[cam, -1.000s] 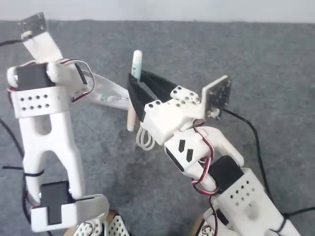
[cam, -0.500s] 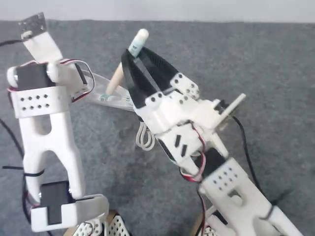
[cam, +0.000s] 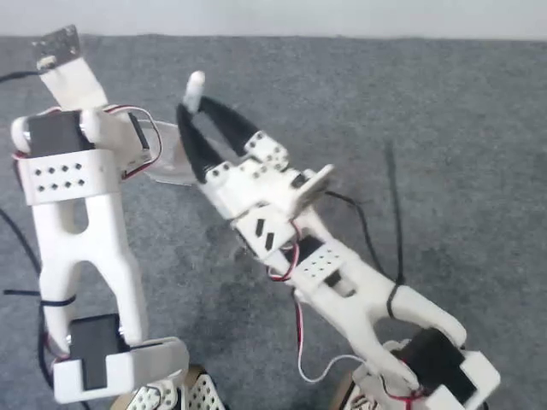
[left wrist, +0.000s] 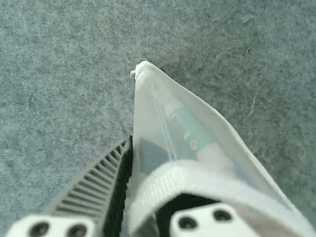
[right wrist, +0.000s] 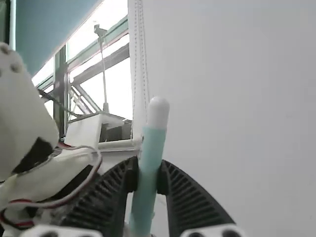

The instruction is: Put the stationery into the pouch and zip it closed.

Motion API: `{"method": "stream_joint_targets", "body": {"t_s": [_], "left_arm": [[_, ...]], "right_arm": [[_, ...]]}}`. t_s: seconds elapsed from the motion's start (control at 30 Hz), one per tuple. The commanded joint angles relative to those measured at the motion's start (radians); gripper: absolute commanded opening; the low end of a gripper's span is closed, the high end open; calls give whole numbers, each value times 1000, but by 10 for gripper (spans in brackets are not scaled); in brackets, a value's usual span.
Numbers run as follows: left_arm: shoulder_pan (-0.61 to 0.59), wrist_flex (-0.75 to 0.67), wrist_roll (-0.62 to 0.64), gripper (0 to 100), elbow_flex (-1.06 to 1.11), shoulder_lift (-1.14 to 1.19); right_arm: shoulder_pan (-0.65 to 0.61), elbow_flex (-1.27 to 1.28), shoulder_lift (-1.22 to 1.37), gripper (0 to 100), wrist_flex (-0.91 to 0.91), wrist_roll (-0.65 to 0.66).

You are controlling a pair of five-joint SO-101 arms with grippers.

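Observation:
My right gripper point(cam: 198, 128) is shut on a teal pen with a white cap point(cam: 195, 84), held roughly upright. Its lower part is hidden behind the black fingers point(cam: 224, 128). In the right wrist view the pen point(right wrist: 149, 148) sticks up between the two black fingers point(right wrist: 185, 197) of the gripper point(right wrist: 147, 170). Just beside it, the clear mesh pouch point(cam: 173, 158) hangs from my left gripper point(left wrist: 136, 168), which is shut on its white-trimmed edge. A teal-and-white tube point(left wrist: 190, 136) lies inside the pouch point(left wrist: 163, 98).
The table is covered in grey carpet point(cam: 444, 128). The left arm's white body point(cam: 77, 213) stands tall at the left. A black cable point(cam: 395, 213) runs along the right arm. A pale wall point(cam: 342, 17) borders the far edge.
The right gripper has swung left and away with the pen, which tilted from near upright to leaning, then upright again beside the pouch. The left arm has stayed still.

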Motion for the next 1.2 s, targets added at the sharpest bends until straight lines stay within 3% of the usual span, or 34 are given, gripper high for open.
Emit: {"method": "stream_joint_targets", "body": {"t_s": [0.0, 0.13, 0.63, 0.73, 0.97, 1.17], "left_arm": [[0, -15, -9, 13, -2, -9], [0, -18, -9, 13, 10, -5], [0, -43, -9, 13, 39, -11], [0, -41, -9, 13, 41, -11], [0, -41, -9, 13, 41, -11], [0, -40, -11, 13, 41, -11]], "right_arm": [[-44, 32, 19, 7, -25, 84], [-51, 68, 18, 9, -56, 150], [-31, 189, 19, 10, -94, 158], [-36, 187, 19, 13, -59, 227], [-51, 192, 18, 235, 1, 275], [-47, 193, 18, 195, -4, 275]]}}
